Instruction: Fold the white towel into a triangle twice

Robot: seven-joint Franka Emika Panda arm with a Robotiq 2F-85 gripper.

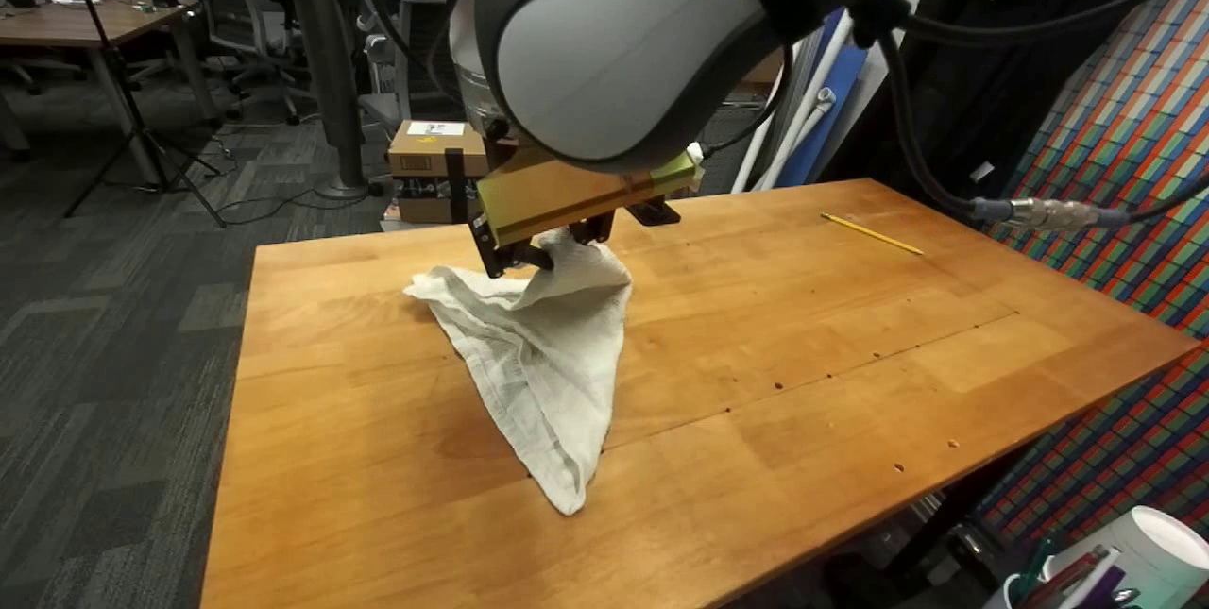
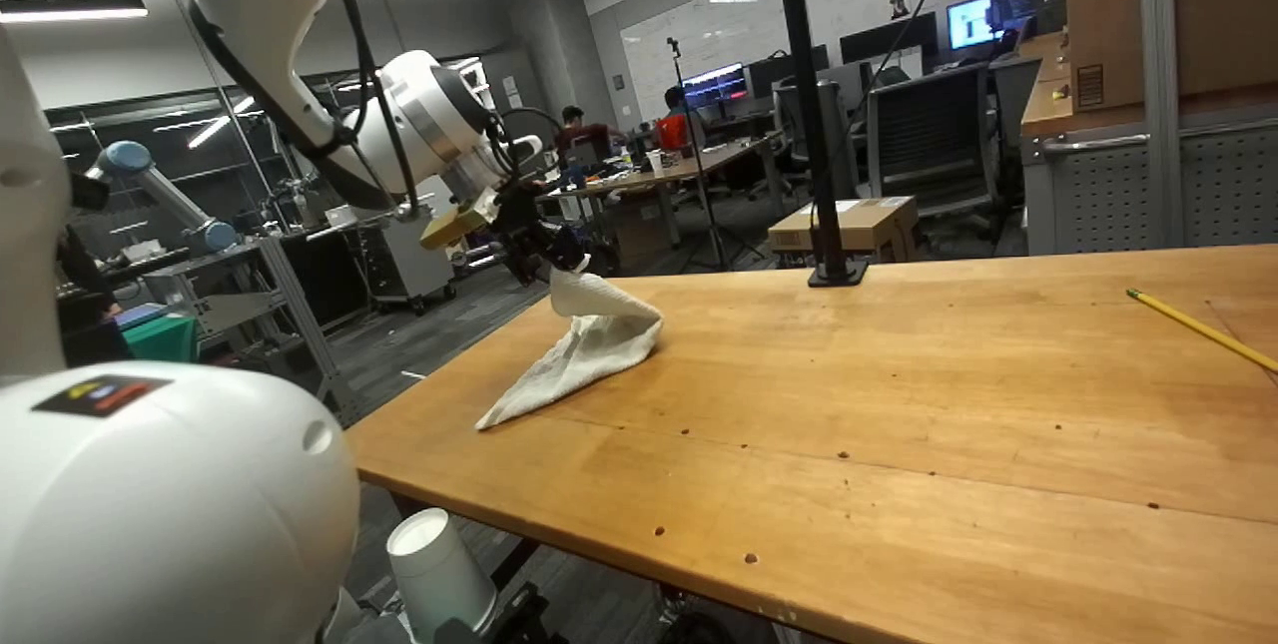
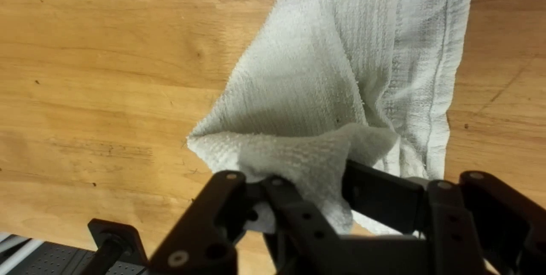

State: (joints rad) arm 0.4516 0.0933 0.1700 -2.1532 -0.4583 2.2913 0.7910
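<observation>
The white towel (image 1: 567, 345) lies on the wooden table in a rough triangle, with one narrow point toward the camera and another corner to the left in an exterior view. It also shows in an exterior view (image 2: 599, 339) and in the wrist view (image 3: 294, 79). My gripper (image 1: 564, 248) is shut on a part of the towel and holds it lifted above the table; the rest rests on the wood. In the wrist view, the raised flap passes between the fingers (image 3: 346, 185) and hides the left fingertip. The gripper also shows dark in an exterior view (image 2: 559, 265).
A black post (image 2: 824, 255) stands at the table's edge; its base (image 1: 655, 212) shows close behind the gripper. A yellow pencil (image 1: 874, 234) lies on the table (image 1: 803, 335). Cardboard boxes (image 1: 436, 151) stand beyond the edge. A white cup (image 2: 439, 569) is below the table's edge.
</observation>
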